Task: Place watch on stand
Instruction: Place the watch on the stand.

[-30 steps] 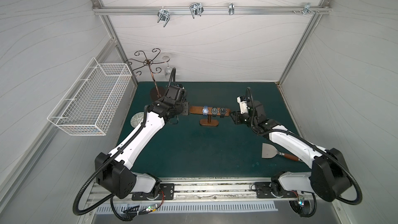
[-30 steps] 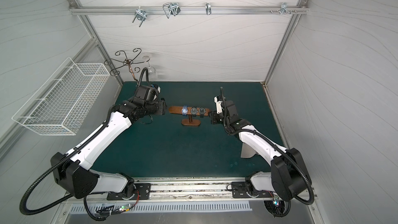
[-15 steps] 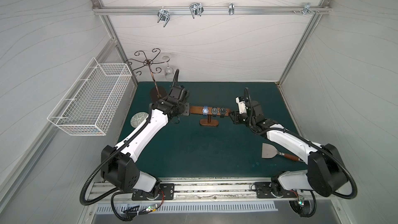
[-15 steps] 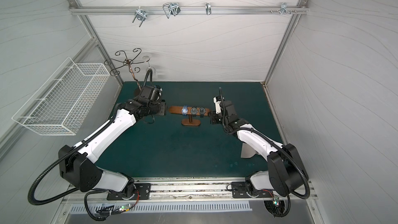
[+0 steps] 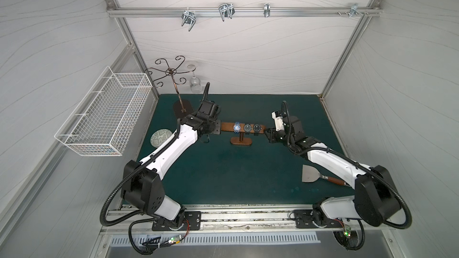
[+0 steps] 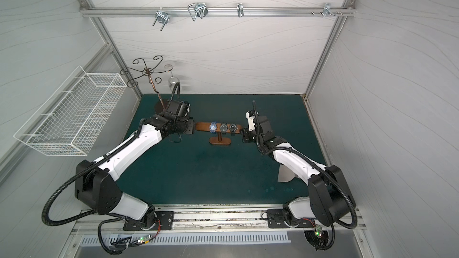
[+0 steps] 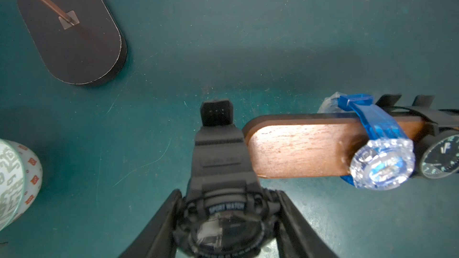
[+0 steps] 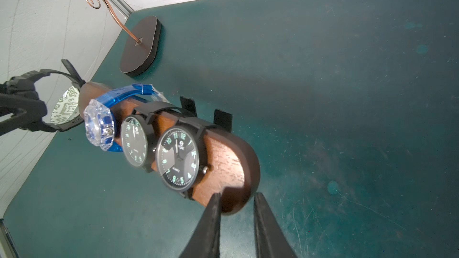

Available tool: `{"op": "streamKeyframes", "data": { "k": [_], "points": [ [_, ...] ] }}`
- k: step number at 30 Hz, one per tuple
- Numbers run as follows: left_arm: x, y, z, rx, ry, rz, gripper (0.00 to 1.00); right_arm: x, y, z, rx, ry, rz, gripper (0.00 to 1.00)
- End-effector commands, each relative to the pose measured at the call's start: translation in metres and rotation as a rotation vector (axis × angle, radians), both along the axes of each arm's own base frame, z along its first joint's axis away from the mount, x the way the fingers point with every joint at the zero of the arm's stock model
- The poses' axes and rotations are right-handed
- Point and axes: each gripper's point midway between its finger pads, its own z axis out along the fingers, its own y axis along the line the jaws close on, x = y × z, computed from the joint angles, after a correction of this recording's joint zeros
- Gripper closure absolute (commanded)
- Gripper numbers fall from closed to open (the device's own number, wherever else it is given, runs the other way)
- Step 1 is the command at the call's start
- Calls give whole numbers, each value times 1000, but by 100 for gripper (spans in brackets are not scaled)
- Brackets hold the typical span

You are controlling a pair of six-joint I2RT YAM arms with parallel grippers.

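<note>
The brown wooden stand (image 5: 227, 127) (image 6: 202, 126) stands mid-mat. A clear-blue watch (image 7: 382, 170) and two black-dial watches (image 8: 135, 142) (image 8: 178, 155) hang on its crossbar (image 7: 298, 152). My left gripper (image 7: 227, 194) (image 5: 216, 130) is shut on the case of a black sport watch (image 7: 221, 165) (image 8: 32, 88). The watch's strap loop sits right at the crossbar's left rounded end. My right gripper (image 8: 237, 198) (image 5: 267, 134) is at the right end (image 8: 228, 167), its narrow jaws closed on the rounded tip.
The tall dark metal rack (image 5: 182, 109) stands at the back left, with a wine glass (image 5: 195, 84) hanging from it. Beside the left arm lies a patterned round dish (image 5: 161, 137). A white wire basket (image 5: 109, 112) hangs on the left wall. A scraper (image 5: 311, 173) lies at the front right.
My left arm has swung its elbow inward and brought the black watch a little nearer the crossbar's left end. The right arm has barely moved.
</note>
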Motion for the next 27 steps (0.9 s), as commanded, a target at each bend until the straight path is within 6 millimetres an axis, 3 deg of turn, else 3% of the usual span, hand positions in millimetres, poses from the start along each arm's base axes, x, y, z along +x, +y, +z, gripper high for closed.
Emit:
{"op": "streamKeyframes", "data": {
  "k": [1,27],
  "points": [
    [11,-7,5,-25,-46,2,72,4,2,2,-9,-16,7,75],
    [19,-51,-5,-37,-48,-62,73,2,6,6,-14,-29,24,76]
  ]
}}
